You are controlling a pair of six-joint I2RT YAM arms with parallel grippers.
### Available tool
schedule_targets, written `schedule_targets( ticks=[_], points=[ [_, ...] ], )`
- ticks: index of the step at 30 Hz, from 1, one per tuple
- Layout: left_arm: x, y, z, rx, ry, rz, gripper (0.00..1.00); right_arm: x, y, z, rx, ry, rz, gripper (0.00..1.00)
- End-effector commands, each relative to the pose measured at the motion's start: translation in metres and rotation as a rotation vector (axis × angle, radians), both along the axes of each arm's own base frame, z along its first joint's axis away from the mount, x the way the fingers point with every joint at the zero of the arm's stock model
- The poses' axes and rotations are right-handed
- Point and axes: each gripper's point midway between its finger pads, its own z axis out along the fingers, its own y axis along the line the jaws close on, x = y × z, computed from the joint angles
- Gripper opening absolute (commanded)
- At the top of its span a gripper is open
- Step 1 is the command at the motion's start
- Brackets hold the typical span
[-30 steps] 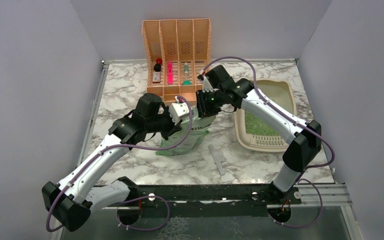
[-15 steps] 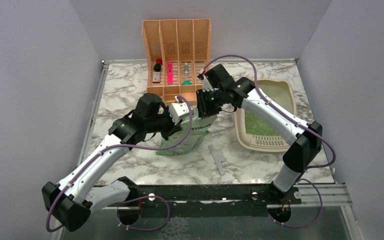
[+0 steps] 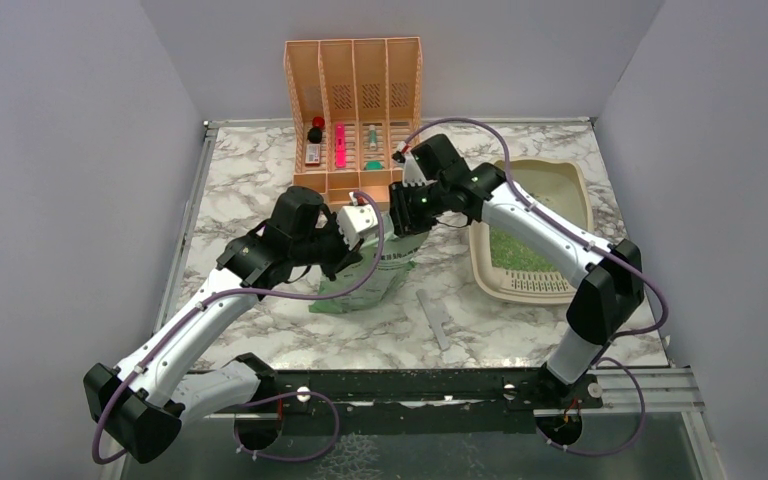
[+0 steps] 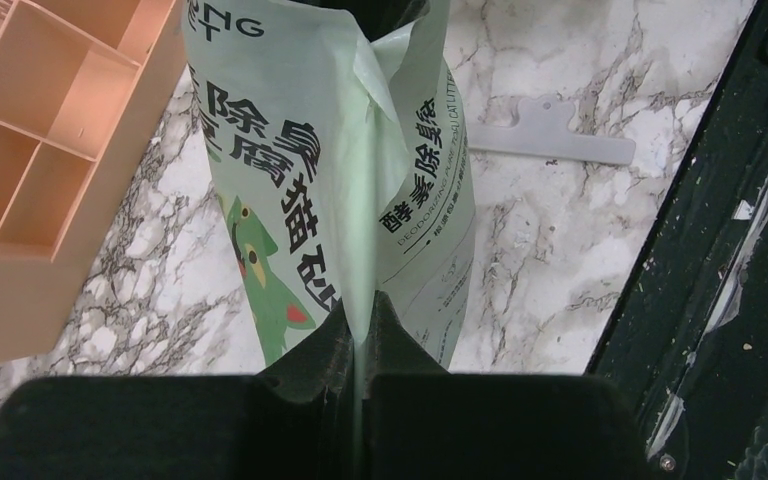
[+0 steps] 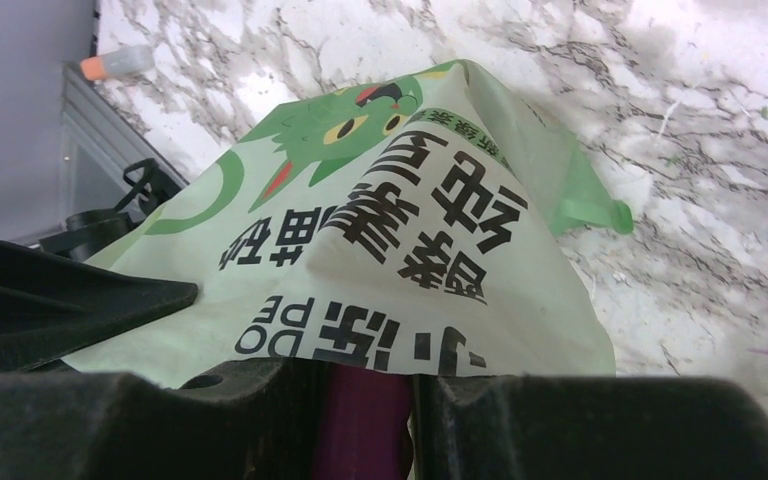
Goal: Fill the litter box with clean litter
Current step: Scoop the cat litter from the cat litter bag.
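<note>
The beige litter box sits at the right, with clean litter as a green grainy patch near its slotted end. A pale green printed litter bag stands slumped mid-table between both grippers. My left gripper is shut on a fold of the bag, with the fingertips pinching the film. My right gripper is at the bag's top. The bag's printed edge drapes over its fingers, which stand narrowly apart with something purple between them.
The peach slatted organizer stands at the back, close behind both grippers, and shows in the left wrist view. A flat grey strip lies on the marble in front of the bag. The left arm's purple cable loops beside the right gripper.
My right gripper has barely moved. The left arm and the litter box have not moved.
</note>
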Motion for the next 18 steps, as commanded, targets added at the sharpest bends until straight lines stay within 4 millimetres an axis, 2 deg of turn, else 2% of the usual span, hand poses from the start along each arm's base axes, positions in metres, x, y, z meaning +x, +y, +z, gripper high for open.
schedule_targets(
  ticks=[1,6,12,18],
  points=[
    [0.0,-0.011,0.025,-0.074,-0.055,-0.039,0.0,-0.043,0.024,-0.015,0.131,0.208,0.133,0.01],
    [0.001,-0.013,0.025,-0.077,-0.055,-0.047,0.0,-0.045,0.023,0.008,0.297,0.231,0.163,0.01],
    [0.004,-0.024,0.037,-0.125,-0.101,-0.097,0.0,-0.045,0.008,0.031,0.524,0.289,0.182,0.01],
    [0.013,-0.047,0.055,-0.184,-0.157,-0.191,0.0,-0.037,-0.023,0.047,0.686,0.288,0.153,0.01]
  ],
)
